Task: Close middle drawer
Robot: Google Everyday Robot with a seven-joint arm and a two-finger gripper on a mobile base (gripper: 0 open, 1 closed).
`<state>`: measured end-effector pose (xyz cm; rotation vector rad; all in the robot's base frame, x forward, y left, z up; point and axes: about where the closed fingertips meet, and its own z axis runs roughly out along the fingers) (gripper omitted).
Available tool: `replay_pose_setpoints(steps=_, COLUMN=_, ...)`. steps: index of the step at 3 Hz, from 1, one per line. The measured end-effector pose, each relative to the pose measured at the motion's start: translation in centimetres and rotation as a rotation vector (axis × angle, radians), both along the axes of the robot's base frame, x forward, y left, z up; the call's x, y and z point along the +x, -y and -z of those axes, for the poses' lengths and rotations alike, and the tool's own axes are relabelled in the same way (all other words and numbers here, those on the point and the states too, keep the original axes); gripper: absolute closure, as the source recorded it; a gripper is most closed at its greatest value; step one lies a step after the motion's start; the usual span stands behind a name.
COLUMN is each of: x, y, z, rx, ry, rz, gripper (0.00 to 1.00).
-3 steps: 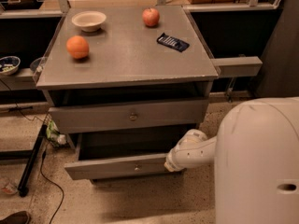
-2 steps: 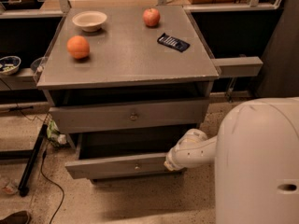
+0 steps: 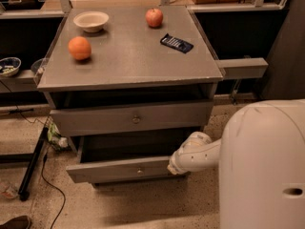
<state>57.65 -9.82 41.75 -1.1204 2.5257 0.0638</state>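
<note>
The middle drawer [image 3: 114, 171] is the low grey front with a tiny knob, and it stands pulled out well past the drawer above, its dark inside showing. My white arm reaches in from the right. The gripper [image 3: 172, 168] at its end sits against the right end of that drawer's front panel, where the arm's wrist covers it. The lowest drawer is hidden under the pulled-out one.
The taller top drawer [image 3: 133, 119] sticks out slightly. An orange [image 3: 79, 48], an apple [image 3: 154, 17], a white bowl [image 3: 91, 20] and a dark packet [image 3: 176, 43] lie on the cabinet top. My white body [image 3: 264, 166] fills the lower right. A black stand leg [image 3: 31, 168] and a cable cross the floor at left.
</note>
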Motion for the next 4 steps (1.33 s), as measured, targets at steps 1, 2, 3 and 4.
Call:
replay_pose_setpoints(steps=1, x=0.0, y=0.0, z=0.0, rx=0.0, ry=0.0, rz=0.0, gripper=0.26)
replay_pose_setpoints(steps=2, x=0.0, y=0.0, z=0.0, rx=0.0, ry=0.0, rz=0.0, gripper=0.04)
replay_pose_setpoints(steps=3, x=0.0, y=0.0, z=0.01, rx=0.0, ry=0.0, rz=0.0, gripper=0.0)
replay_pose_setpoints(steps=4, x=0.0, y=0.0, z=0.01, rx=0.0, ry=0.0, rz=0.0, gripper=0.03)
